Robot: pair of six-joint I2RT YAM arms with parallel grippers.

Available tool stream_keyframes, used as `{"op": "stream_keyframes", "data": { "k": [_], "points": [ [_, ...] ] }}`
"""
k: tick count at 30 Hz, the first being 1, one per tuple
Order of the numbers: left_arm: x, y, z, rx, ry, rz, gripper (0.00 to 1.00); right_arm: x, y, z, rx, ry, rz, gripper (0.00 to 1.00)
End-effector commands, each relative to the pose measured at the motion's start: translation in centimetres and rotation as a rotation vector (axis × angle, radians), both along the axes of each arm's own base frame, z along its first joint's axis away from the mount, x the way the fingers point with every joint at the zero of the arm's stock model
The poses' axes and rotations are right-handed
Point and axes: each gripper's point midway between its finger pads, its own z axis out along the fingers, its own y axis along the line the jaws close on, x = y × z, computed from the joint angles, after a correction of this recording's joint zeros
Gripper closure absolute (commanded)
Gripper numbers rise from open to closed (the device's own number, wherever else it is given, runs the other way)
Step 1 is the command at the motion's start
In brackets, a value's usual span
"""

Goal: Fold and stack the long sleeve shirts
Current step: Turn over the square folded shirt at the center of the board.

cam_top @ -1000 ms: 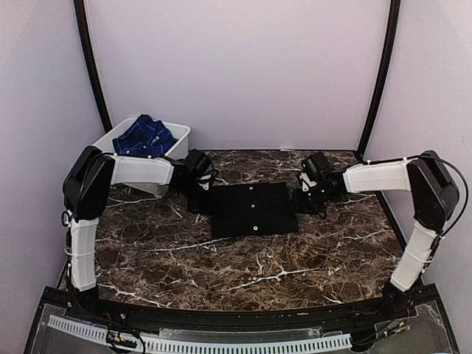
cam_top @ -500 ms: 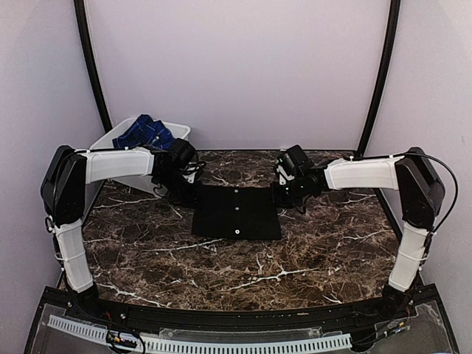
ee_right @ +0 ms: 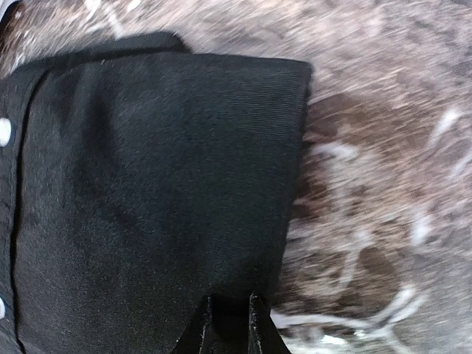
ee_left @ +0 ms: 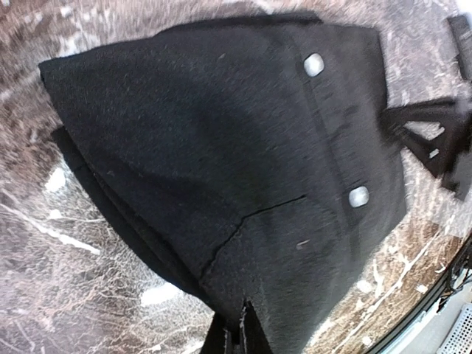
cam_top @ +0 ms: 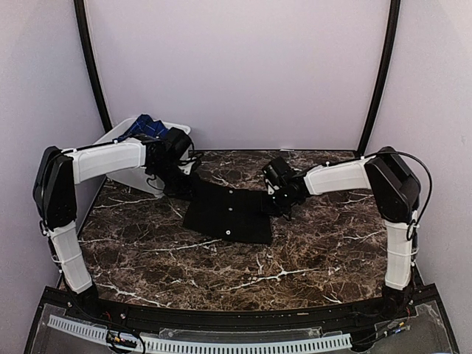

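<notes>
The black long sleeve shirt (cam_top: 228, 212) lies folded into a rectangle on the marble table, white buttons up, skewed with its far edge toward the left. My left gripper (cam_top: 193, 184) is shut on its far-left corner; in the left wrist view the cloth (ee_left: 221, 147) bunches between the closed fingertips of that gripper (ee_left: 240, 328). My right gripper (cam_top: 271, 200) pinches the far-right edge, and in the right wrist view the fabric (ee_right: 147, 184) fills the narrow gap of the gripper (ee_right: 228, 317). The blue checked shirt (cam_top: 147, 127) sits crumpled in the tub.
The white plastic tub (cam_top: 118, 136) stands at the back-left corner, partly behind my left arm. Brown marble tabletop (cam_top: 310, 251) stretches in front of and to the right of the shirt. Black frame posts rise at both back corners.
Both arms swept left, dragging the black shirt leftward across the table and skewing it. The right jaws narrowed onto the cloth edge. The left stayed shut.
</notes>
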Motion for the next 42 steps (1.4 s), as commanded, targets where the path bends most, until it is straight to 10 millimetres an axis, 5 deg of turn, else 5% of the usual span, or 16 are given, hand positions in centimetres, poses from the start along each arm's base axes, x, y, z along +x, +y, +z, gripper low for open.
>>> {"op": "stream_keyframes", "data": {
  "k": [1, 6, 12, 21, 30, 42],
  "points": [
    [0.9, 0.2, 6.7, -0.047, -0.132, -0.016, 1.00, -1.7, 3.0, -1.0, 0.036, 0.028, 0.023, 0.85],
    [1.6, -0.1, 10.6, -0.072, -0.205, -0.039, 1.00, -2.8, 7.3, -1.1, 0.148, 0.055, 0.043, 0.84],
    [2.0, -2.8, 14.5, -0.218, -0.235, -0.097, 1.00, -1.8, 15.0, -0.2, 0.369, 0.058, 0.083, 0.84],
    [3.1, -4.0, 15.2, -0.261, -0.243, -0.094, 1.00, 0.1, 20.5, 1.3, 0.615, 0.059, 0.140, 0.81],
    [3.2, -3.4, 14.5, -0.222, -0.243, -0.084, 1.00, 1.0, 17.4, 3.3, 0.659, 0.034, 0.145, 0.72],
    [3.0, -3.5, 13.9, -0.215, -0.223, -0.096, 1.00, 2.6, 11.8, 6.0, 0.622, -0.026, 0.078, 0.78]
  ]
}}
